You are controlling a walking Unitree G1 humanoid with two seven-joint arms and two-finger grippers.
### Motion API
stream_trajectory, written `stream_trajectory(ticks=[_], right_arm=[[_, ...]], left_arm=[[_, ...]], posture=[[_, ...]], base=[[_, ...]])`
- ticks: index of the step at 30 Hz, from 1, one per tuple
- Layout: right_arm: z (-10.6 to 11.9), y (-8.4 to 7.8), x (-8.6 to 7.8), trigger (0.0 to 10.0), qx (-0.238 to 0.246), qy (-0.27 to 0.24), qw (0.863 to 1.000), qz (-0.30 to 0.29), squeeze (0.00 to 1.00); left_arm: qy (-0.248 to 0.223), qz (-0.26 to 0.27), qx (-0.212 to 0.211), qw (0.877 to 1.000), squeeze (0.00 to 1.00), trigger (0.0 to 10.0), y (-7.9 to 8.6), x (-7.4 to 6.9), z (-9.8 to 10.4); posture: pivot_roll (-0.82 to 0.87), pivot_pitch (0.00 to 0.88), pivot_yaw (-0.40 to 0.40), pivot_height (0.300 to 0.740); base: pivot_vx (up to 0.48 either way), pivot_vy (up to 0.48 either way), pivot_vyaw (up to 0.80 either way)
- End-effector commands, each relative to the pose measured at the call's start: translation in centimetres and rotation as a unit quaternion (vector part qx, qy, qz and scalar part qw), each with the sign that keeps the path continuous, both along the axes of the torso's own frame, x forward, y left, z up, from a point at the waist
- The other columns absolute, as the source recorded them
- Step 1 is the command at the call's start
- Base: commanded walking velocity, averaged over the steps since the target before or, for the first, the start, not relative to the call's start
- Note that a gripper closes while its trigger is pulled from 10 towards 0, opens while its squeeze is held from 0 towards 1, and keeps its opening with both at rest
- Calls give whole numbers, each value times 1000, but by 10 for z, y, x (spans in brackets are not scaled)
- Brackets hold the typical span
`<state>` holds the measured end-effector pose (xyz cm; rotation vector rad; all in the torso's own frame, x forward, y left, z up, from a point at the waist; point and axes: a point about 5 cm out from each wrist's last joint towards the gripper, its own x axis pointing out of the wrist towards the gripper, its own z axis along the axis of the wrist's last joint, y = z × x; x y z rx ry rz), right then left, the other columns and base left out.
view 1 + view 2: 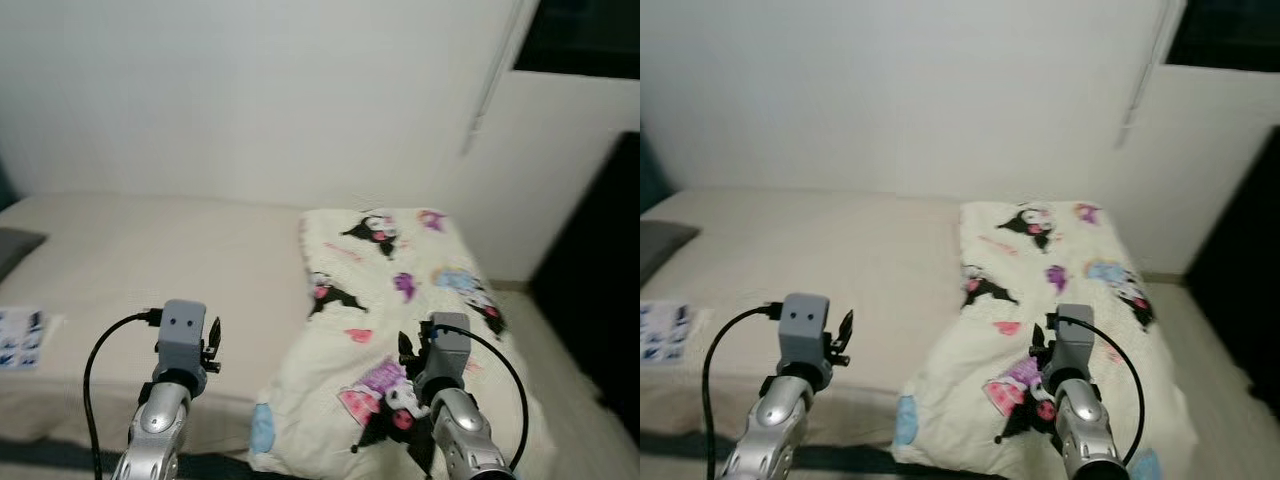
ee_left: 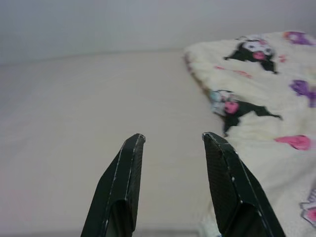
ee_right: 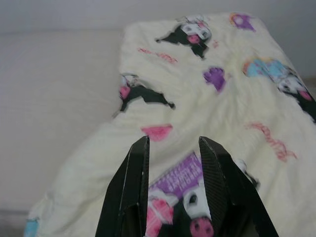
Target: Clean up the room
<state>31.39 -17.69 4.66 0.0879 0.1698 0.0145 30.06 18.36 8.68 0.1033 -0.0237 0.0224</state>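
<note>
A cream blanket (image 1: 400,310) printed with black and pink cartoon figures covers the right part of the bed (image 1: 150,260) and hangs over its front edge. My left gripper (image 2: 173,138) is open, held above the bare beige mattress near the front edge, left of the blanket. My right gripper (image 3: 173,140) is open and hovers over the blanket's (image 3: 207,98) front part, with nothing between its fingers. Both silver arms rise from the bottom of the left eye view, left arm (image 1: 165,400), right arm (image 1: 455,410).
A white wall (image 1: 250,90) runs behind the bed. A grey pillow (image 1: 15,250) lies at the far left, and a small printed sheet (image 1: 20,338) rests near the left front edge. A dark doorway or cabinet (image 1: 600,290) stands on the right.
</note>
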Motion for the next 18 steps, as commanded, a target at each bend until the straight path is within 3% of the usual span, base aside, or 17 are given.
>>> stream_trajectory(ticks=[1, 18], right_arm=[[1, -1, 2, 10000, -1, 2, 1000, -1, 0], [4, -3, 5, 10000, -1, 0, 1000, 11, 0]], left_arm=[[5, 2, -7, 1000, 0, 10000, 1, -2, -5], [17, 42, -24, 999, 0, 10000, 11, -4, -10]], posture=[[-31, 65, -41, 740], [-30, 70, -46, 740]], base=[[0, 0, -800], [0, 0, -772]])
